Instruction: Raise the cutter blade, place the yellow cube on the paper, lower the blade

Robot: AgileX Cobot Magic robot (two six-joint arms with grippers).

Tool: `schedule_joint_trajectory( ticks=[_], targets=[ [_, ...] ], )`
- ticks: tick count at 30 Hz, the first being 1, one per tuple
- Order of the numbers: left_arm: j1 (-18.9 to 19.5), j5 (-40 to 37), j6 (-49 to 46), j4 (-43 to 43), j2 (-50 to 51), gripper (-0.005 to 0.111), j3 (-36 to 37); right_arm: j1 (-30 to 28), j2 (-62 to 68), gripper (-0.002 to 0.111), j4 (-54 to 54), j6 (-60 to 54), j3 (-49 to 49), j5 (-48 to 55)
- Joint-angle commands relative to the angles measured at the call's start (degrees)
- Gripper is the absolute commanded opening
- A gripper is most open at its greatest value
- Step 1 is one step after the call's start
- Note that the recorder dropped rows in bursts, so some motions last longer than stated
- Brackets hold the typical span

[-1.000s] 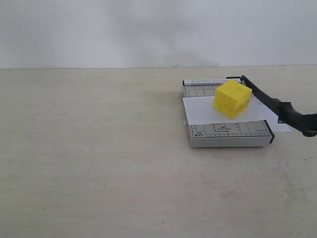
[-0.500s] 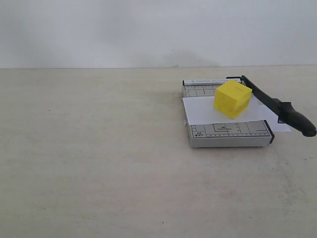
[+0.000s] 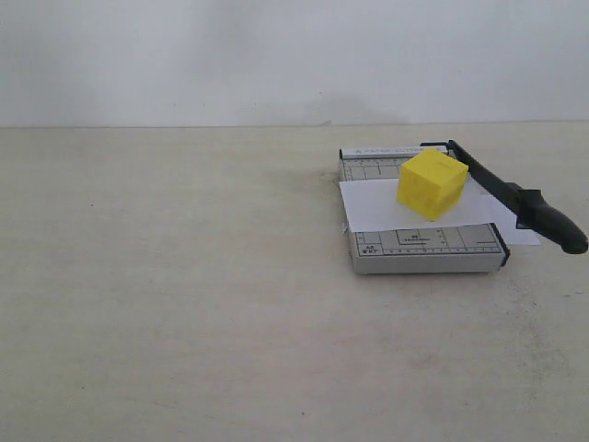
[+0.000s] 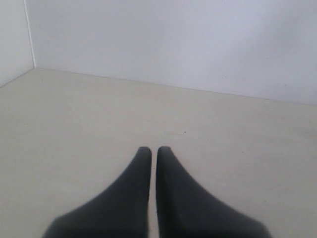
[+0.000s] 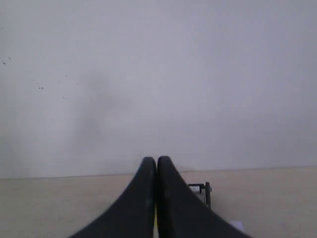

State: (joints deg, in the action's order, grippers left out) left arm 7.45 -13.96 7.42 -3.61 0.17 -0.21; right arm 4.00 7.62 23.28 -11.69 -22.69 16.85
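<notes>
The yellow cube (image 3: 432, 183) rests on the white paper (image 3: 377, 207), which lies across the grey cutter board (image 3: 423, 247). The cutter blade (image 3: 497, 191) is raised at an angle above the board's right edge, its thick handle (image 3: 554, 226) sticking out past the front corner. Neither gripper shows in the exterior view. In the left wrist view my left gripper (image 4: 154, 149) is shut over bare table, holding nothing. In the right wrist view my right gripper (image 5: 157, 159) is shut and empty, with one end of the cutter board (image 5: 199, 190) and a paper corner (image 5: 237, 226) just beyond its fingers.
A pale table (image 3: 184, 276) stretches wide to the left of and in front of the cutter. A plain white wall (image 3: 276, 55) closes the back, and a wall corner (image 4: 29, 39) shows in the left wrist view.
A dark shape that overlapped the blade's handle end at the right edge one second ago is gone. The cube, paper and blade have stayed where they were.
</notes>
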Motion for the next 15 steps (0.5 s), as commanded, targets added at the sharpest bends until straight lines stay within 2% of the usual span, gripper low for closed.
schedule_joint_trajectory(
  ticks=[1,5,9,15],
  targets=[
    [-0.2,0.6,-0.3,-0.2,-0.2,0.005,0.2,-0.1,1.6,0.000,3.2,1.0,9.0,-12.0],
    [-0.2,0.6,-0.3,-0.2,-0.2,0.005,0.2,-0.2,3.4,0.000,3.5,3.6,16.1,-23.9],
    [-0.2,0.6,-0.3,-0.2,-0.2,0.005,0.2,-0.2,3.4,0.000,3.5,3.7,19.8,-23.5],
    [-0.2,0.6,-0.3,-0.2,-0.2,0.005,0.2,-0.2,3.4,0.000,3.2,-10.0,22.7,-21.1]
  ],
)
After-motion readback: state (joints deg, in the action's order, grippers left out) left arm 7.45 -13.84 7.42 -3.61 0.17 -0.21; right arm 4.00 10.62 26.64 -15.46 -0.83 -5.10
